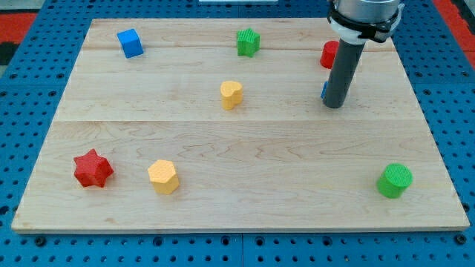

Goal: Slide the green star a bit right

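Pale wood board [245, 148] on blue pegboard [22, 111].
My tip [335, 105], no jaws, sits at four o'clock from the green star [248, 42], well apart.

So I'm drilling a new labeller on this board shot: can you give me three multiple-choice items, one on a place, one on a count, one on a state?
1. Where is the green star?
A. near the view's top edge
B. the view's bottom left corner
C. the view's bottom right corner

2. How many yellow blocks are on the board?
A. none
B. two
C. four

3. How does my tip stand to the green star?
A. pressed against it
B. resting on top of it
C. apart from it, toward the view's right

Answers: 1 A, it sits at the top middle. 2 B, the yellow heart and the yellow hexagon. 3 C, bare wood lies between them.
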Robot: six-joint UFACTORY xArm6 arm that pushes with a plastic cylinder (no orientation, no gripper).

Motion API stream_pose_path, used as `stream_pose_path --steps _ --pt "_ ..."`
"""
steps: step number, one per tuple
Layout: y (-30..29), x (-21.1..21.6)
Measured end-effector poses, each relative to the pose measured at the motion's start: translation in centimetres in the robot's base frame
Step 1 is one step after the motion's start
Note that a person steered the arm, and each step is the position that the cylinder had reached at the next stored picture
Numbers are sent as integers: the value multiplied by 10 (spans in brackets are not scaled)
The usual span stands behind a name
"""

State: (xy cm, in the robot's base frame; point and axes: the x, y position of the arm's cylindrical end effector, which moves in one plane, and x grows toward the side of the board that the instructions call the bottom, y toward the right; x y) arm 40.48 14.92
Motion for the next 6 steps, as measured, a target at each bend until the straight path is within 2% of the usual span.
stream_pose_path --steps 1,3,4,5,6 --pt "-12 -14" --pt "-100 -75" --pt "-136 -88" --pt "-139 -123" --pt "-180 -132"
